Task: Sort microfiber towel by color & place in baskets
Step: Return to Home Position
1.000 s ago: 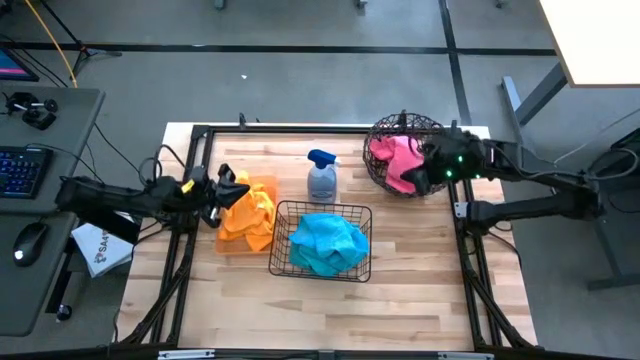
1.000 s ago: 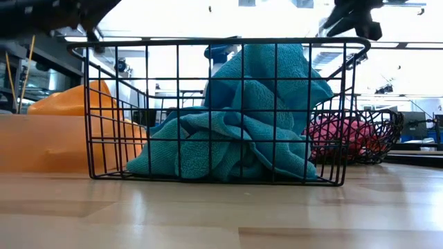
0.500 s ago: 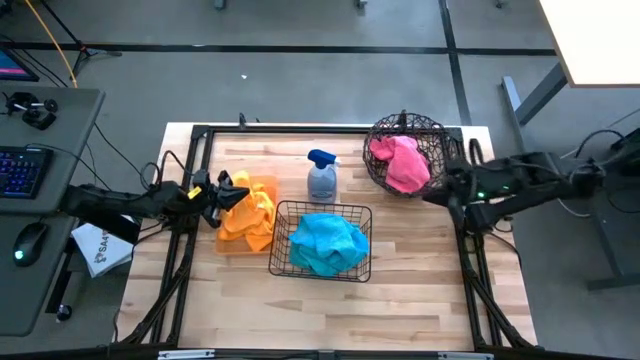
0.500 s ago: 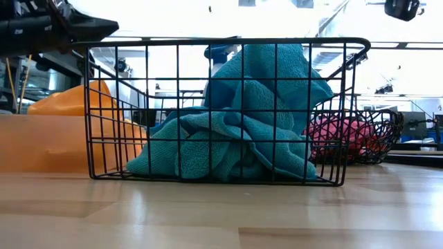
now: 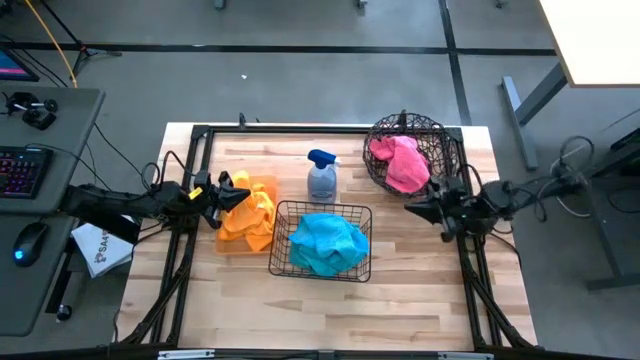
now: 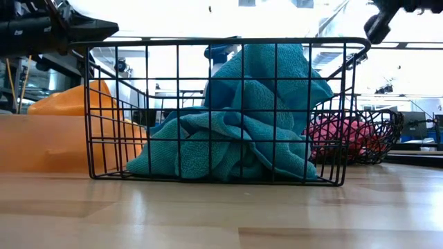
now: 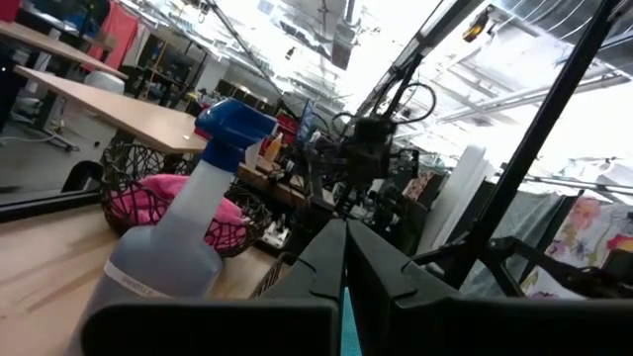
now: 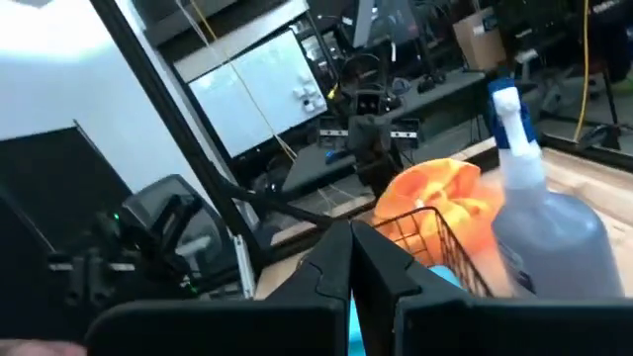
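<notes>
Orange towels (image 5: 252, 212) lie heaped on the flat orange tray (image 6: 41, 145). Turquoise towels (image 5: 322, 243) fill the rectangular black wire basket (image 5: 277, 250). Pink towels (image 5: 400, 162) sit in the round dark wire basket (image 5: 440, 140). My left gripper (image 5: 238, 190) hangs shut above the left edge of the orange heap and touches nothing; it points level across the table (image 7: 345, 242). My right gripper (image 5: 412, 209) is shut and empty (image 8: 351, 247). It hovers just on the near side of the round basket, pointing toward the table's left.
A grey spray bottle with a blue trigger (image 5: 322, 178) stands between the tray and the round basket, behind the black basket. A black frame (image 5: 330, 128) runs around the table. Bare wood lies along the near half of the table (image 5: 320, 310).
My right gripper has drawn back from over the round basket's pink towels toward the table's near edge. The left gripper has dipped slightly over the orange towels. No towel has moved.
</notes>
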Robot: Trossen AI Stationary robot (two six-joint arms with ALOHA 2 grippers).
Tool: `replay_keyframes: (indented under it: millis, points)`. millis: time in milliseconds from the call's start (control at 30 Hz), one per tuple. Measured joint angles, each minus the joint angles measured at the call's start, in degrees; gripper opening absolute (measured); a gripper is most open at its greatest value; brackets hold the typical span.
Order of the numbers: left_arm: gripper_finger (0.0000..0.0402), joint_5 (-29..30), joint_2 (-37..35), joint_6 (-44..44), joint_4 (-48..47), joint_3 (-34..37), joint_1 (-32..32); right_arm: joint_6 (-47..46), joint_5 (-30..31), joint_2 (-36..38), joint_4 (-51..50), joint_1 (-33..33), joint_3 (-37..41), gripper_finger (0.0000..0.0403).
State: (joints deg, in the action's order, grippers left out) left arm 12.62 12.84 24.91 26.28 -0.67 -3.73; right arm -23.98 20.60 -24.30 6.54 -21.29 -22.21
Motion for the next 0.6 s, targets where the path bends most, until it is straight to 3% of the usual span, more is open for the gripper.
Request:
replay_keyframes:
  millis: [167, 300, 600]
  points:
    - [0.0001, 0.0, 0.0, 0.0, 0.0, 0.0, 0.0, 0.6, -15.9, 0.0, -0.4, 14.1, 3.3, 0.0]
    - [0.0001, 0.0, 0.0, 0.0, 0.0, 0.0, 0.0, 1.2, -27.5, 2.4, 0.0, 21.1, 7.1, 0.0]
    - [0.0001, 0.0, 0.0, 0.0, 0.0, 0.0, 0.0, -2.9, -29.3, 13.3, 11.2, 22.4, 21.4, 0.0]
